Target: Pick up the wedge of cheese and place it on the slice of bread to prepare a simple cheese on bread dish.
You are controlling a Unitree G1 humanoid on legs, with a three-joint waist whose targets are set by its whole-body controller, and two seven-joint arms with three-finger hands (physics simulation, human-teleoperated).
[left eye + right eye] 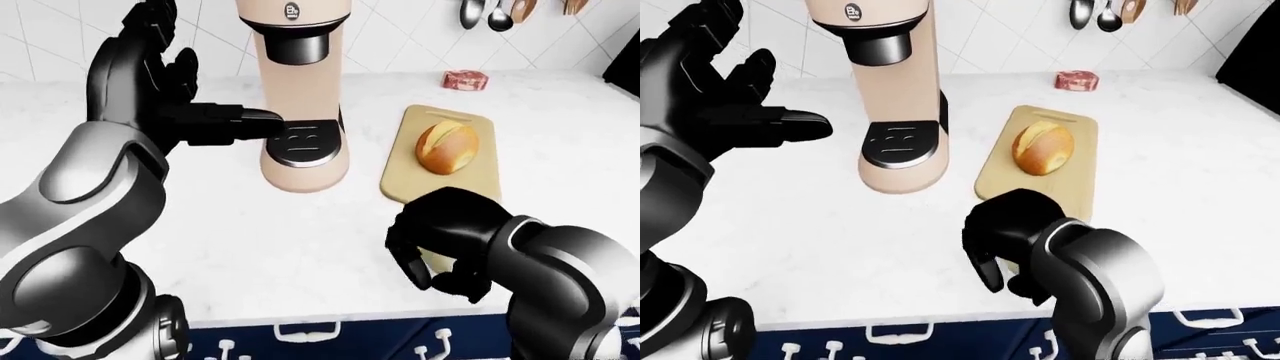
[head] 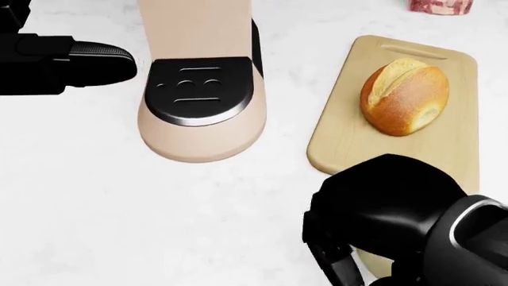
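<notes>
A golden bread roll (image 2: 405, 96) lies on a wooden cutting board (image 2: 341, 137) at the right of the head view. Just below the board's near end, my right hand (image 1: 438, 276) arches palm-down, its fingers curled round a pale yellow piece, the wedge of cheese (image 2: 367, 262), of which only a sliver shows. The cheese seems to rest on the white counter (image 2: 119, 208). My left hand (image 1: 200, 75) is raised and open at the left, its thumb pointing at the coffee machine.
A beige coffee machine (image 1: 300, 75) with a black drip tray (image 2: 197, 89) stands left of the board. A piece of raw red meat (image 1: 466, 79) lies near the tiled wall, under hanging utensils (image 1: 490, 15). Blue drawers (image 1: 300, 334) run below the counter edge.
</notes>
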